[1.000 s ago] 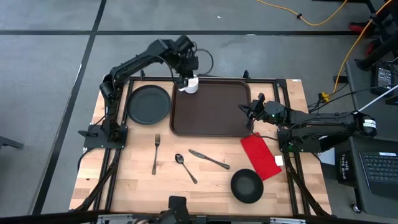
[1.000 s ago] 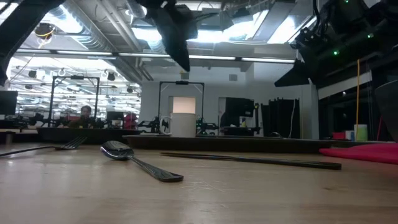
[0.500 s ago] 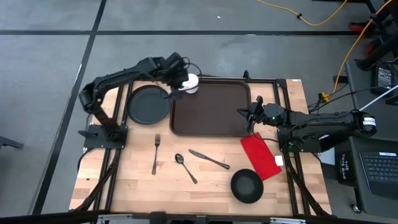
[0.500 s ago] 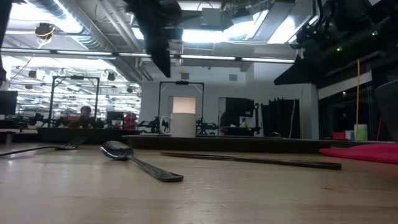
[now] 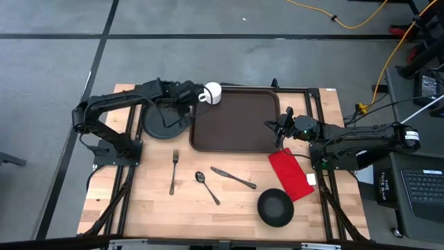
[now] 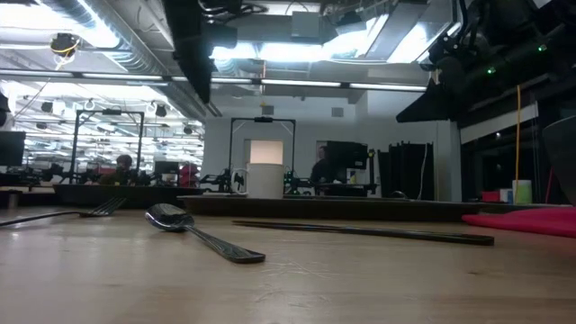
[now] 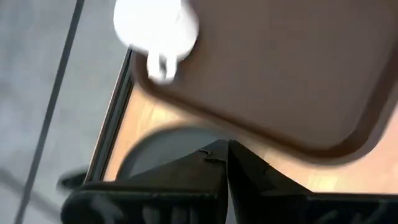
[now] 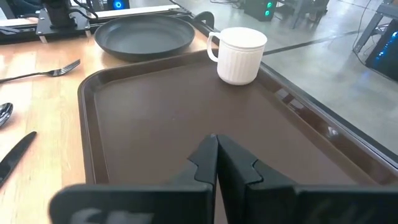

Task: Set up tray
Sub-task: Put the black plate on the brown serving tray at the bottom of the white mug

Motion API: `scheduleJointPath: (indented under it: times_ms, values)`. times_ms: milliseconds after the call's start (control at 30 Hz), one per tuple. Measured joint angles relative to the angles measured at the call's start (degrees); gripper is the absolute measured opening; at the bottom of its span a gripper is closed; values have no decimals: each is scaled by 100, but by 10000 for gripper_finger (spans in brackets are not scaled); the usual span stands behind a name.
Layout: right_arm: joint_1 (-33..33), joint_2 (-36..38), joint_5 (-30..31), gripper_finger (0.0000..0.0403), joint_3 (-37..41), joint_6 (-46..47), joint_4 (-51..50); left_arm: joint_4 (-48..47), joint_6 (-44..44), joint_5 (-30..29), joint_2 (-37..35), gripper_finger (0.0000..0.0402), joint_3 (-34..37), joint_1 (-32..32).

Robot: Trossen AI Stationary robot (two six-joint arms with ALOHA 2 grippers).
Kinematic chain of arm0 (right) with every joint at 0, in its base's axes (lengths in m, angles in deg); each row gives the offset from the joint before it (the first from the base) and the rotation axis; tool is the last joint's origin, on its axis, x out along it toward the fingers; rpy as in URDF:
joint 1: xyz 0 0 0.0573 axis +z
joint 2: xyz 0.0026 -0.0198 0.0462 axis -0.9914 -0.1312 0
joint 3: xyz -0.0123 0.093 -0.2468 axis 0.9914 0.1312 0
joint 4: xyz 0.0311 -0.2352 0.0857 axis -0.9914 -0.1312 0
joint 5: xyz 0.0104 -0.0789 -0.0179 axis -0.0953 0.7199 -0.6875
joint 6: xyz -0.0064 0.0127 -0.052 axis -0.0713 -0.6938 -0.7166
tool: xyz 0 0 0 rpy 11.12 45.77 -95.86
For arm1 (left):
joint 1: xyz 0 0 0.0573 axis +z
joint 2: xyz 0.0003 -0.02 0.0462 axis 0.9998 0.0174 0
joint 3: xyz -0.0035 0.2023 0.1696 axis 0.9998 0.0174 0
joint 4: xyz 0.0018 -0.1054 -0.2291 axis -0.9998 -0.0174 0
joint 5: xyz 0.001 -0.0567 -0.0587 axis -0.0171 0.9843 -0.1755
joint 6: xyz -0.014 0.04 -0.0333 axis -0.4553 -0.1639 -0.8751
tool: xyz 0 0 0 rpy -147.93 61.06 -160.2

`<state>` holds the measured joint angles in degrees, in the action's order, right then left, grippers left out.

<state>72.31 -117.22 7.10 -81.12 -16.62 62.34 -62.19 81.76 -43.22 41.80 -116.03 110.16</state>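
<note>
Tray (image 5: 236,119), dark brown and rimmed, lies at the table's far middle, with a white mug (image 5: 211,92) upright in its far left corner. Left gripper (image 5: 189,95) hovers over the black plate (image 5: 165,117) just left of the tray, fingers pressed together and holding nothing. Right gripper (image 5: 279,128) sits at the tray's right edge, jaws closed and empty too. Nearer lie a fork (image 5: 173,171), spoon (image 5: 207,186), knife (image 5: 233,178), red napkin (image 5: 291,173) and black bowl (image 5: 275,207).

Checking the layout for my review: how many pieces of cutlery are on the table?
3: a fork, a spoon and a knife, all on bare wood in front of the tray. None looks hidden.
</note>
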Motion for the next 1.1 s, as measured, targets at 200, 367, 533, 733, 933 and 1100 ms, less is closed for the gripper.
scheduleJointPath:
  times_ms: [200,367,533,733,933,1100]
  values:
    - [0,0,-7,14,0,8,-4,-510,-657,-76,42,3,2,-206]
    - [0,0,-128,14,0,176,-4,-493,-847,-58,42,4,2,-279]
    - [2,0,-270,14,0,288,-4,-563,-1246,-47,42,12,2,-281]
    - [2,0,-292,14,0,284,-7,-938,-1698,-3,42,49,97,-308]
    - [2,0,-632,14,0,288,-51,-855,-1851,365,45,98,669,-359]
    - [2,-2,-855,14,0,317,-66,-645,-2051,364,45,132,1193,-398]
